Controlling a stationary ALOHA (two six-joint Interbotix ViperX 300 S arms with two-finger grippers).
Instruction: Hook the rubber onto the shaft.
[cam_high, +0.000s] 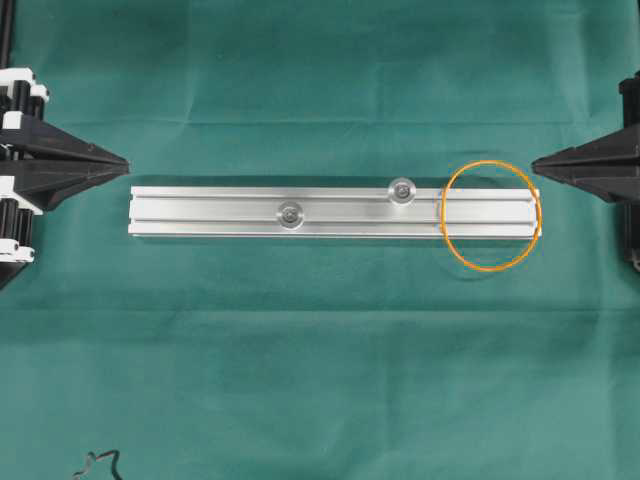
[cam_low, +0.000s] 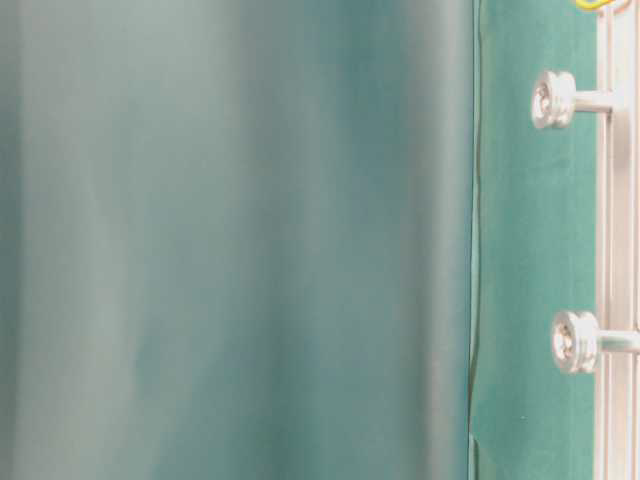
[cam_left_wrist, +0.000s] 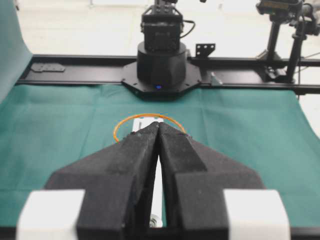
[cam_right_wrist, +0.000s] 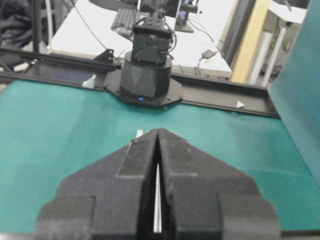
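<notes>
I had both arms parked at their ends of the worktop, and neither was near the work yet. The left hand sat pointed inward off the left end of the silver rail, its fingers pressed together on nothing; from its own wrist camera the two black fingertips met in a single seam. The right hand mirrored it off the right end, likewise closed and empty, tips together in its wrist view. I judged that this symmetric, tucked pose kept both hands out of the overhead camera's line to the parts.

The rubber lay flat as an open orange loop draped across the right end of the rail, part of it on the metal and part on the green cloth above and below it. It was hooked on nothing. That placement put it just beside the right hand, so I took that arm as the natural one to pick it up.

Two shafts stood up from the rail's slots: one near the middle and one further right, which stood just left of the loop without touching it. The table-level view showed each as a thin post with a wider flanged head, which I judged would keep a stretched band from slipping off.

A black cord scrap lay at the lower left edge, well apart from everything.
</notes>
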